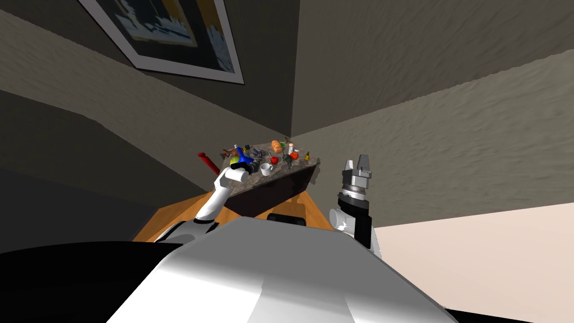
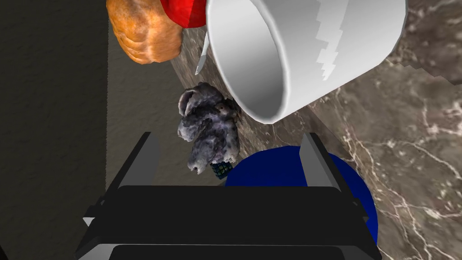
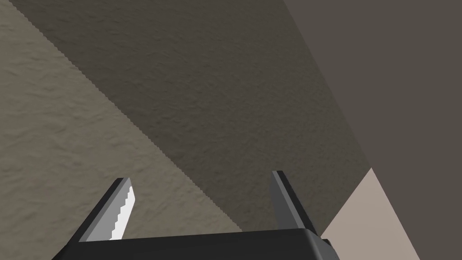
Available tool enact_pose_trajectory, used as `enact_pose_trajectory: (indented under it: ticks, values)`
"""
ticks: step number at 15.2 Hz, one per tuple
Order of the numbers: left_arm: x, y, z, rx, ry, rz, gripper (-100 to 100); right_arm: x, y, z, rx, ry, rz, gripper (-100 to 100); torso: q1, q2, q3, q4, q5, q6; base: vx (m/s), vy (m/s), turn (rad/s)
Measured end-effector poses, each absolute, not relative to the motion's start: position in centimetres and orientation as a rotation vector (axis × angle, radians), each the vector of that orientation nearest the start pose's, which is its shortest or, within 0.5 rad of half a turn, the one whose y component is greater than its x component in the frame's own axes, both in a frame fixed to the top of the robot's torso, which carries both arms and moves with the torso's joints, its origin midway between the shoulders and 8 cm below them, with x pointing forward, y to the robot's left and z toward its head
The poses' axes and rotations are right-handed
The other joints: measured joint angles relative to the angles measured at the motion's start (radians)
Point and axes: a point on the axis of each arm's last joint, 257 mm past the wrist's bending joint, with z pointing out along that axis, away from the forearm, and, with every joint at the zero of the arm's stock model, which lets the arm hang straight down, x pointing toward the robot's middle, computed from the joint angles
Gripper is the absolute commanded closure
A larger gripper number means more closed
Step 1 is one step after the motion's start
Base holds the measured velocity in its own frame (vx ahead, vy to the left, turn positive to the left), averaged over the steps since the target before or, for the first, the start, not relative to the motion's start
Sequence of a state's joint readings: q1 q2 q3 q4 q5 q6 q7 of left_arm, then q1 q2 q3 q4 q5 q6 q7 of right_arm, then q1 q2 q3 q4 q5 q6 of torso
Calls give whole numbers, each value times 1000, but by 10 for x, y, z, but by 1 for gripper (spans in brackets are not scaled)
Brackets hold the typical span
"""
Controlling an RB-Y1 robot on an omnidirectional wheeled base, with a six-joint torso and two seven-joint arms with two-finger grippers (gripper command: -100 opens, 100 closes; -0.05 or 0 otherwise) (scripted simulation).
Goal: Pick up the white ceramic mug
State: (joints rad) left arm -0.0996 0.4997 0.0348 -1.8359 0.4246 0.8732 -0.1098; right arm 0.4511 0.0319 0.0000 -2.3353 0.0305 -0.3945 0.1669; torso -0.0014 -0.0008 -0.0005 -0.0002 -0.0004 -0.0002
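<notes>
Left arm (image 1: 212,203) was stretched forward and away from the torso, white forearm straight, wrist (image 1: 232,176) bent to the right. Left gripper (image 2: 228,135) was open, fingers (image 2: 148,155) parallel and about a third of the wrist view apart, pressing on nothing. Right arm (image 1: 359,224) stood close beside the torso, forearm upright. Right gripper (image 1: 356,164) pointed upward, its fingers (image 3: 121,212) spread wide, nothing between them.
</notes>
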Motion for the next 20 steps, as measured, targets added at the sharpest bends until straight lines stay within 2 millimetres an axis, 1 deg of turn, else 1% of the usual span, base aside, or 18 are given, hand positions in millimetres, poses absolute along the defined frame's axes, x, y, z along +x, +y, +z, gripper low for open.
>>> enact_pose_trajectory:
  ticks: [2, 10, 12, 14, 20]
  values:
    - [532, 325, -231, -1360, 1788, -792, -100, 353, -275, 45, 605, 646, 1142, 0, 0, 0, 0, 0, 0, 0, 15, -23, -26]
    - [524, 332, -249, -1436, 1899, -694, -100, 353, -275, 45, 605, 646, 1142, 0, 0, -1, 0, 0, 0, 0, 16, -17, -18]
    - [519, 333, -255, -1457, 1927, -667, -100, 353, -275, 45, 605, 646, 1142, 0, 0, 0, 0, 0, 0, 0, 13, -15, -12]
    - [518, 334, -257, -1474, 1953, -643, -100, 353, -275, 45, 605, 646, 1142, 0, 0, -1, 0, 0, 0, 0, 22, -21, -23]
    - [506, 339, -269, -1532, 2034, -561, -100, 353, -275, 45, 605, 646, 1142, 0, 1, 0, 0, 0, 0, 0, 18, -11, -14]
